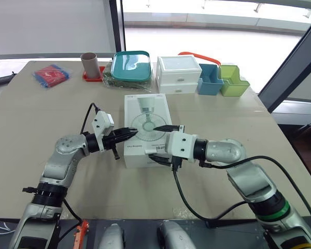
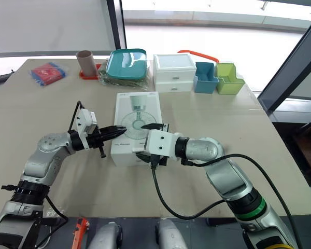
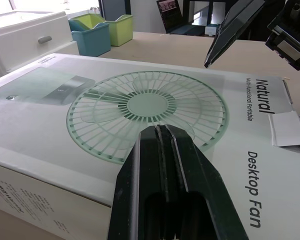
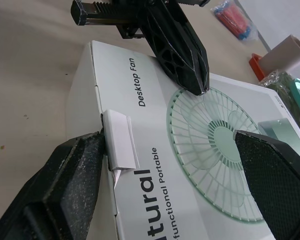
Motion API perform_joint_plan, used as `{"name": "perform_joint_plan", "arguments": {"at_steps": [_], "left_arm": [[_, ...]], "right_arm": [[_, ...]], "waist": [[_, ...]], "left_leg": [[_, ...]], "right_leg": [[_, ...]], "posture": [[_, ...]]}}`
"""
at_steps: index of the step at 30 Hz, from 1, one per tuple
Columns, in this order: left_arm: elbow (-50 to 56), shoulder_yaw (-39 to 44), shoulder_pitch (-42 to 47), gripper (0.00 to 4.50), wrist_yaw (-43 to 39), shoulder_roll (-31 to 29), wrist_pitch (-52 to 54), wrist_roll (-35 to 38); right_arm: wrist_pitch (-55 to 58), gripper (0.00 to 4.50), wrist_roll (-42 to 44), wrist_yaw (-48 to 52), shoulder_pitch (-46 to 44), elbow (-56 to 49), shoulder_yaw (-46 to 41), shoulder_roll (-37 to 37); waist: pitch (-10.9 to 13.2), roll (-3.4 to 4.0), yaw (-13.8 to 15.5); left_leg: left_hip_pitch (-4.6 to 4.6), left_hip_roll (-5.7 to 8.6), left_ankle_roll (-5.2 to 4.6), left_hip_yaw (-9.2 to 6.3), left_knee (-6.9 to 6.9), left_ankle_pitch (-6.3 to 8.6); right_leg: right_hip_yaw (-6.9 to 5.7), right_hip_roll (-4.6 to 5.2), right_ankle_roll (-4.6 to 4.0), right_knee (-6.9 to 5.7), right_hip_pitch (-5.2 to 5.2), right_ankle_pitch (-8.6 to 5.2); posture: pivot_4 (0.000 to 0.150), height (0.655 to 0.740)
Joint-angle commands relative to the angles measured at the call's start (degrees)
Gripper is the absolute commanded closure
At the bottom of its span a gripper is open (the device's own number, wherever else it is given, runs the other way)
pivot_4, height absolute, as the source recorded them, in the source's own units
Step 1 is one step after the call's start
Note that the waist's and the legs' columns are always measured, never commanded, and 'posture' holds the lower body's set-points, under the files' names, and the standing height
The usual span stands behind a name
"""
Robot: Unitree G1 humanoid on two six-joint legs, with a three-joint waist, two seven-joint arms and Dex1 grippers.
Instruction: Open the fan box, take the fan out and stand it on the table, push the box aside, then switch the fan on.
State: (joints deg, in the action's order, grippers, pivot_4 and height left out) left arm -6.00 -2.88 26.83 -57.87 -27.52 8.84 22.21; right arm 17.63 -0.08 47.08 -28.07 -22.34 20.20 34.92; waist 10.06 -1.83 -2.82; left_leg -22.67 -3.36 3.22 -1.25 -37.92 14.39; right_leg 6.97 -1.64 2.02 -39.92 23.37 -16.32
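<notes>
left wrist view: left jaws closed over smooth white rectangular fan box (image 3: pixel 115 100), right jaws spread.

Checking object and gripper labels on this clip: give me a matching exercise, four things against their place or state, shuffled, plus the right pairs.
Things:
1. left gripper
2. right gripper
3. fan box
4. red packet

Place or state:
A. jaws open, at the box's near end
B. lying flat, not opened
C. far left part of the table
D. jaws shut, tip over the printed fan picture

Pairs: 1-D, 2-A, 3-B, 4-C
</notes>
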Motion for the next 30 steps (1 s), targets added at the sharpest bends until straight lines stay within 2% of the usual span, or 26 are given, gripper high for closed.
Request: {"name": "perform_joint_plan", "arguments": {"at_steps": [1, 11, 30], "left_arm": [[1.24, -0.38, -0.98, 4.24, -0.29, -0.35, -0.07, -1.00], [2.13, -0.60, -1.72, 4.24, -0.50, -0.14, 0.19, -1.13], [2.63, -0.57, -2.28, 4.24, -0.52, -0.19, 0.06, -1.44]], "right_arm": [[1.19, 0.00, 1.46, -0.27, -1.60, -1.45, -3.49, -0.54], [5.79, 0.00, 7.23, 0.80, -2.66, -4.20, -6.64, -1.39], [2.49, 0.00, 6.25, 3.25, -0.88, -3.53, -5.60, 1.46]], "waist": [[0.00, 0.00, 0.01], [0.00, 0.00, 0.04], [0.00, 0.00, 0.05]], "left_leg": [[0.00, 0.00, 0.00, 0.00, 0.00, 0.00], [-0.01, 0.00, 0.00, -0.01, 0.00, 0.00], [-0.02, 0.01, -0.01, -0.01, 0.01, 0.01]], "right_leg": [[0.00, 0.00, 0.00, 0.00, 0.00, 0.00], [-0.02, 0.00, 0.00, 0.00, 0.00, 0.00], [-0.02, 0.01, 0.02, 0.00, 0.00, -0.02]], "posture": [[0.150, 0.7400], [0.150, 0.7400], [0.150, 0.7400]]}}
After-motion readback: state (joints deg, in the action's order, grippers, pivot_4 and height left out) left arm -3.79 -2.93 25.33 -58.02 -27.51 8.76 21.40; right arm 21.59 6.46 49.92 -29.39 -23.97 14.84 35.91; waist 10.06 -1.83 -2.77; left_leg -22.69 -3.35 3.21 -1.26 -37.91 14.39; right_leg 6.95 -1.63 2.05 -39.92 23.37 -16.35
